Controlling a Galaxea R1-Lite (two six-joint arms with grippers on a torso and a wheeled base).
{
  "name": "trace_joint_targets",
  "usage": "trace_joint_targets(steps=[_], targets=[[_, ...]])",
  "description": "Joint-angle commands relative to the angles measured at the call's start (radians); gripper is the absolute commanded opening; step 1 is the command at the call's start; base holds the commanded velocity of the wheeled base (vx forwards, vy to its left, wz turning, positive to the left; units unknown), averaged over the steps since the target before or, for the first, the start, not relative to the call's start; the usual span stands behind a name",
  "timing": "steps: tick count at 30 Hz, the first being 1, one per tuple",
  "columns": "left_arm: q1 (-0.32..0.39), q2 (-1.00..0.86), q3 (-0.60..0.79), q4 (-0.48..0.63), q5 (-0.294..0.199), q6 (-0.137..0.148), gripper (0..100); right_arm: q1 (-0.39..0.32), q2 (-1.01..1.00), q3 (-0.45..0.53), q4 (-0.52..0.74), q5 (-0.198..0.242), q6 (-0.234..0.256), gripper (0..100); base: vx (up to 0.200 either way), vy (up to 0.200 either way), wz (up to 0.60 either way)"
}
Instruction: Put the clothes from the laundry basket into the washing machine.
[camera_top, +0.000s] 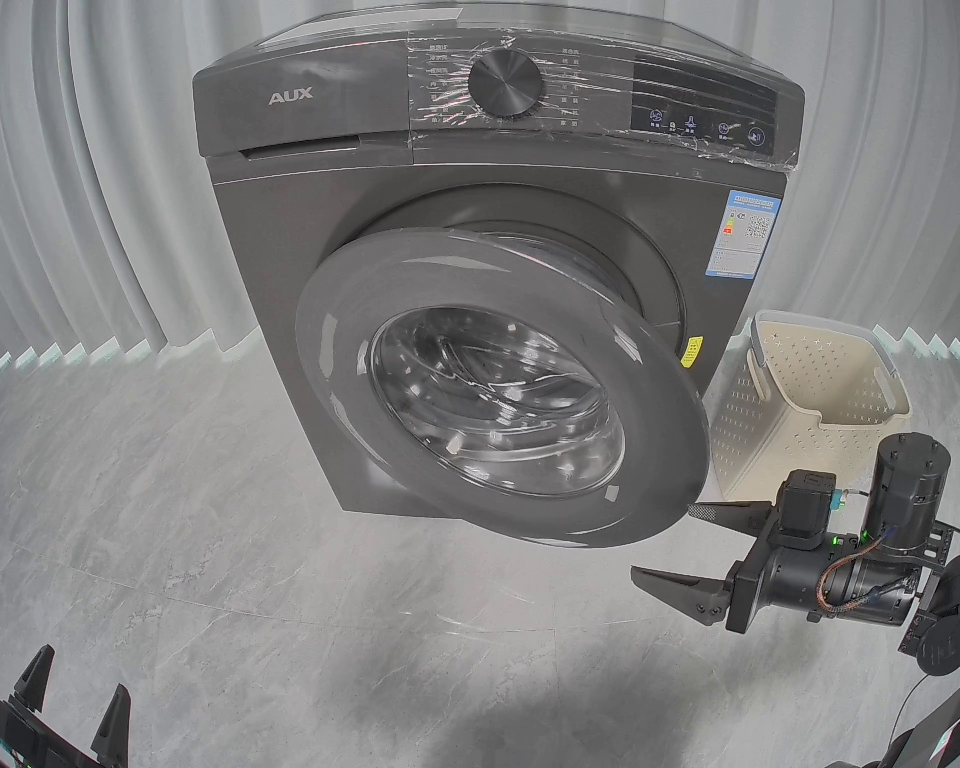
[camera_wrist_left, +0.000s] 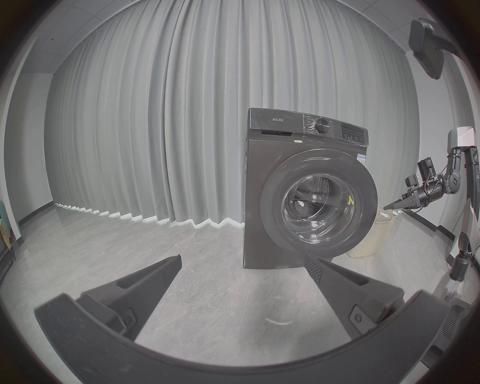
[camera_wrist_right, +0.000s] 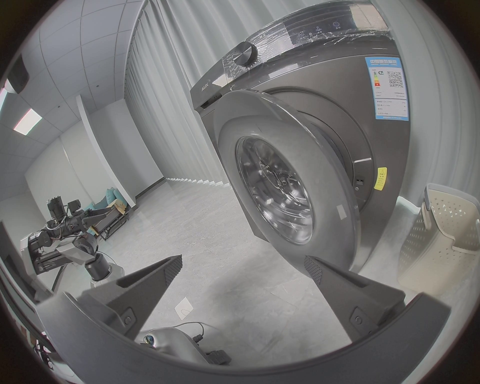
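Washing machine door ajar; laundry basket just beside machine. Jaws spread on right gripper, near door rim, and left gripper.

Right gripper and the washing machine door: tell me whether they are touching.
Apart. In the left wrist view, the right gripper sits clear of the washing machine door, with a sliver of background showing between them.

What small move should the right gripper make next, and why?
Probably nudge the door toward shut with the right gripper: the door hangs half open, the open gripper is beside its free edge, and the laundry basket looks empty.
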Motion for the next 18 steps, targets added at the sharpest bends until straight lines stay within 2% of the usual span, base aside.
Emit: trace_joint_targets(steps=[1, 6, 11, 18], targets=[[0.0, -0.015, 0.016, 0.0, 0.0, -0.001, 100, 0.001, 0.014, -0.011, -0.006, 0.0, 0.0, 100, 0.2, 0.0, 0.0], [0.0, -0.015, 0.016, 0.0, 0.0, -0.001, 100, -0.011, 0.069, -0.029, -0.068, -0.004, -0.002, 100, 0.2, 0.0, 0.0], [0.0, -0.015, 0.016, 0.0, 0.0, -0.001, 100, -0.088, 0.16, -0.097, -0.217, -0.063, 0.012, 100, 0.2, 0.0, 0.0], [0.0, -0.015, 0.016, 0.0, 0.0, 0.002, 100, -0.094, 0.181, -0.158, -0.286, -0.118, 0.012, 100, 0.2, 0.0, 0.0]])
